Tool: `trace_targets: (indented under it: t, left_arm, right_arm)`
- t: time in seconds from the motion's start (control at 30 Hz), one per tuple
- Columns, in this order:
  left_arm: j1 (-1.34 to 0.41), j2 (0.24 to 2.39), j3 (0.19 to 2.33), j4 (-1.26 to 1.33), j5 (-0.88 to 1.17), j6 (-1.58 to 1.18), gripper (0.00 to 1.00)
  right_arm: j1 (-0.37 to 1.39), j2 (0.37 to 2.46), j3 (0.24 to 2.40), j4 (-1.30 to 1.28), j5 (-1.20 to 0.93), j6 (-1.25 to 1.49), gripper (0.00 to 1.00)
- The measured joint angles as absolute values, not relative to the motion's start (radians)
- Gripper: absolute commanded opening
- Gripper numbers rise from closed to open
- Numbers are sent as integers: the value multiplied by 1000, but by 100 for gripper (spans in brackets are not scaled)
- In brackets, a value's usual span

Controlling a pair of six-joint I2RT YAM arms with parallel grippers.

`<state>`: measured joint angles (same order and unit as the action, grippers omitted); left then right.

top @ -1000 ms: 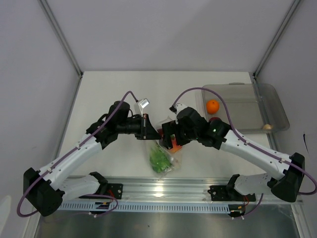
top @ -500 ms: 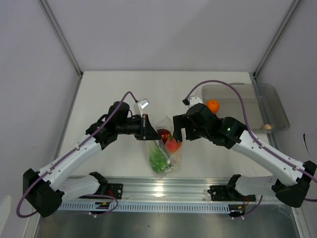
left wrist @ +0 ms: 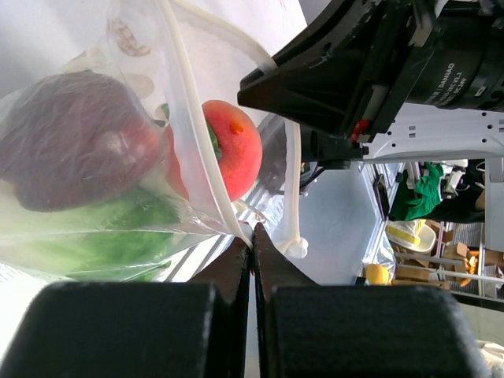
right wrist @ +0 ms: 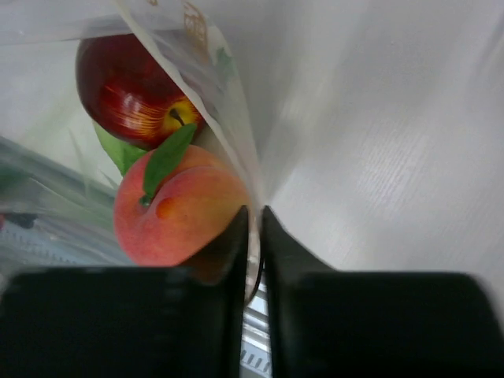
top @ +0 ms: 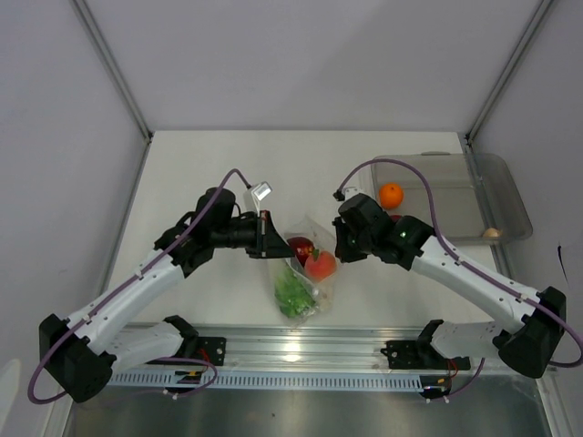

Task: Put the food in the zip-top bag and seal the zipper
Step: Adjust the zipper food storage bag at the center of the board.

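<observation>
The zip-top bag (top: 305, 273) holds peach (top: 320, 265), dark red fruit (top: 300, 248) and cabbage (top: 291, 293); left gripper (left wrist: 252, 244) clamped tight on its left rim; right gripper (right wrist: 253, 216) pinching its right rim; I'd draw the rims apart evenly, gently; orange (top: 391, 195) waits well right of the bag.

Robot lab — white enclosure (top: 273, 64), aluminium rail (top: 301, 350)

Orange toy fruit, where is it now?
Top view: the round orange toy fruit sits at the left end of the rigid clear plastic tray on the right side, just beyond the right arm.
</observation>
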<state>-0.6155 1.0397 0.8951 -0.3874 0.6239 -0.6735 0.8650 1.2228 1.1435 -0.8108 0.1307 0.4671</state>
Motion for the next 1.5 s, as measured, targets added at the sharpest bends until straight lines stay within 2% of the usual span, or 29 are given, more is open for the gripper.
trace_targets:
  t: [0.03, 0.27, 0.53, 0.7, 0.87, 1.23, 1.5]
  left_arm:
    - [-616, 1039, 895, -387, 624, -673, 1]
    - [-616, 1037, 891, -390, 623, -673, 1]
    - [-616, 986, 900, -430, 613, -673, 1]
    - [-616, 982, 890, -418, 604, -672, 1]
    - [-616, 1066, 829, -399, 604, -673, 1]
    - [-615, 996, 955, -435, 607, -676, 1]
    - [-615, 994, 886, -389, 606, -678, 1]
  right_arm:
    - [863, 1227, 1143, -803, 117, 466, 0]
    - [892, 1219, 1180, -784, 64, 428, 0]
    - [928, 1114, 1339, -773, 33, 409, 0]
    - [928, 1093, 1273, -727, 32, 419, 0]
    - [929, 1178, 1161, -728, 35, 436, 0]
    - [934, 1170, 1296, -762, 44, 426, 0]
    - [931, 1135, 1235, -716, 30, 443, 0]
